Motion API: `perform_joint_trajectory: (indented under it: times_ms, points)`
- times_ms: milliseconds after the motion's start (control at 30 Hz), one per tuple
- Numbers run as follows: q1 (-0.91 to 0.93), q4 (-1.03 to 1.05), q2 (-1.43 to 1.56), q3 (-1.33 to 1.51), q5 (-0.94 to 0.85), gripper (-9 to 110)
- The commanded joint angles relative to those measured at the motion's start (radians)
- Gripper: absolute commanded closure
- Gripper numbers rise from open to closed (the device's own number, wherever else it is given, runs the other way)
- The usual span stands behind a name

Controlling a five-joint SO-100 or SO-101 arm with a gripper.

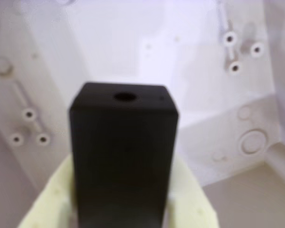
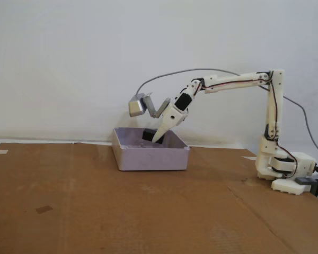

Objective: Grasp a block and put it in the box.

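Presently the arm reaches out from its white base [image 2: 286, 169] at the right of the fixed view, upper link almost level, forearm sloping down and to the left. Hand [image 2: 155, 136] hangs over the box [image 2: 148, 157], its tips dipping just below the rim line on the box's far side.

Block [image 1: 121, 152]: matte black cuboid, clamped between the two pale yellowish fingers [image 1: 47, 204]. In the wrist view it fills the centre, upright along the camera's line, its end face turned partly toward the camera, with a small round hole in the middle of that face. Fingers press flat on both long sides, so the hand is closed to the block's width. In the fixed view the block shows as a dark shape at the tips, partly behind a finger. Whether it touches the box floor — cannot tell.

Box: shallow, square, pale lilac-grey, low walls, sitting on the brown cardboard-covered table [image 2: 95, 211] left of centre, well apart from the arm's base. Wrist view shows its inner floor behind the block: moulded circles, small screw bosses, a wall corner at right.

Grey metallic housing [image 2: 138, 106] projects up and left from the wrist; a grey cable [image 2: 164, 76] arcs back from it.
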Motion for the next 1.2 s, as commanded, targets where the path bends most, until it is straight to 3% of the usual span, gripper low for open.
perform_joint_trajectory:
  times_ms: [0,333,1167]
  points:
    - [0.018,-0.107,0.158,0.002,0.009,101]
    - [0.005,-0.265,0.052,0.032,0.011,101]
    - [0.003,-0.293,-0.072,0.031,0.011,101]
